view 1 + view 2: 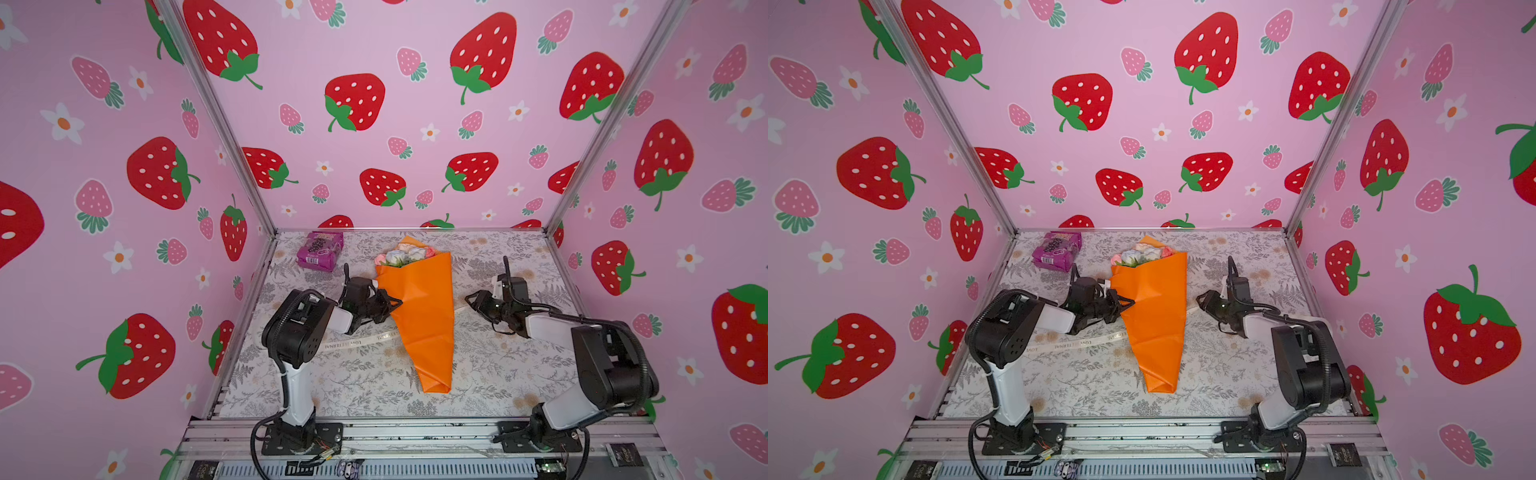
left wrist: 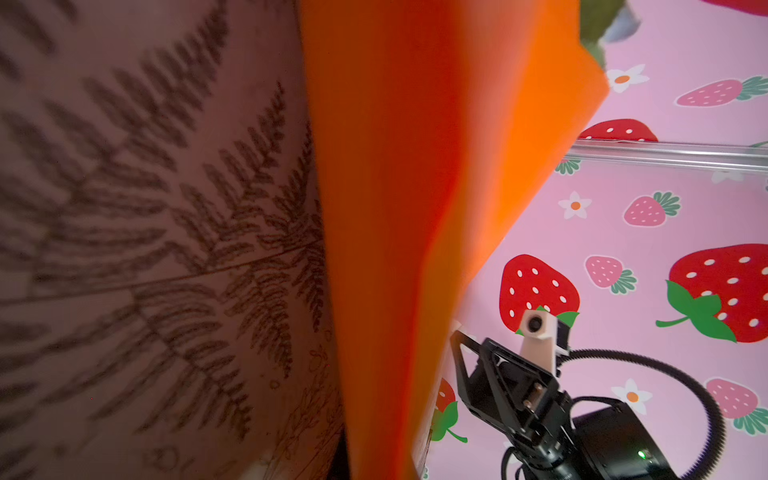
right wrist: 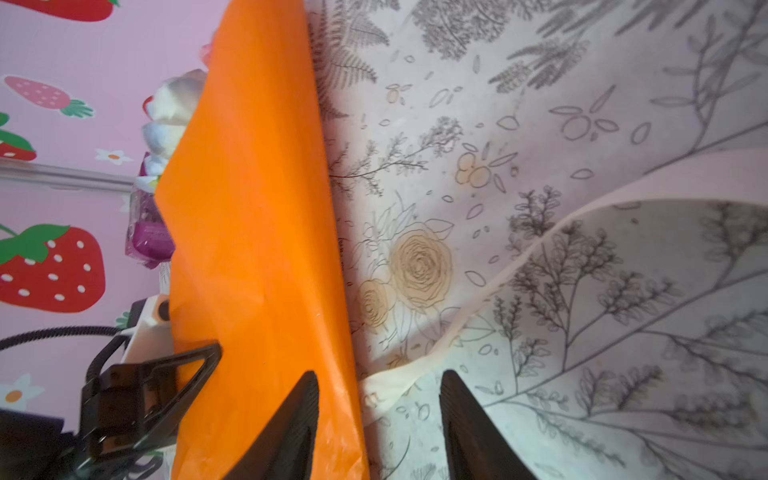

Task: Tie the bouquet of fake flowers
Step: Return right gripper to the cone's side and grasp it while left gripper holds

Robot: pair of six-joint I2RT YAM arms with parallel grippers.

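the bouquet of fake flowers (image 1: 419, 316) lies just ahead of the spread right pincer (image 3: 379, 376), touching the pressed-together left pincer (image 1: 395, 302), so the right one may close not only on the cream ribbon (image 3: 540, 249) between its jaws, but also on the edge of the orange wrap (image 3: 257, 208).

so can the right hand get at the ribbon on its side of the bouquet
Probably yes: the right hand is open, and the ribbon lies bare right in front of it, just beside the bouquet.
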